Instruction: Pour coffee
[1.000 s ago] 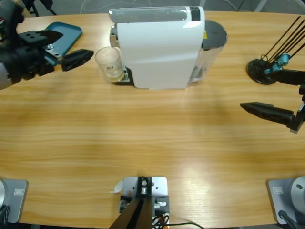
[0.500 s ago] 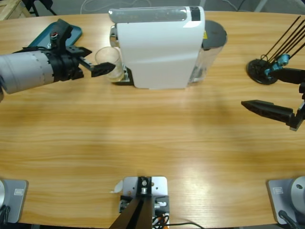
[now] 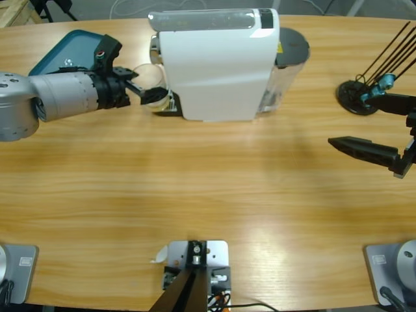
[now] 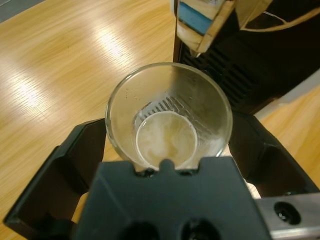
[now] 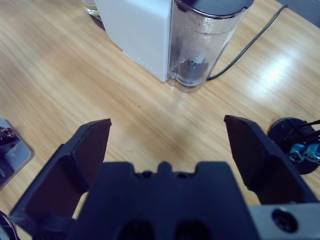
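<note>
A clear glass tumbler (image 4: 169, 102) stands on the drip grate under the spout of the white coffee machine (image 3: 218, 65). A shallow layer of pale amber coffee (image 4: 167, 141) covers its bottom. My left gripper (image 4: 168, 125) is open, with one black jaw on each side of the tumbler, close against its wall. In the high view the left gripper (image 3: 153, 93) reaches in from the left and covers the lower part of the tumbler (image 3: 151, 73). My right gripper (image 5: 167, 130) hangs open and holds nothing, well off to the right of the machine over the table.
A teal tray (image 3: 62, 55) lies at the far left behind the left arm. The machine's water tank (image 5: 205, 45) is at its right end, with a black cable beside it. A black stand with thin rods (image 3: 356, 96) is at the far right.
The left arm has moved right, towards the machine, and its open jaws have come around the tumbler. The right arm has stayed still.
</note>
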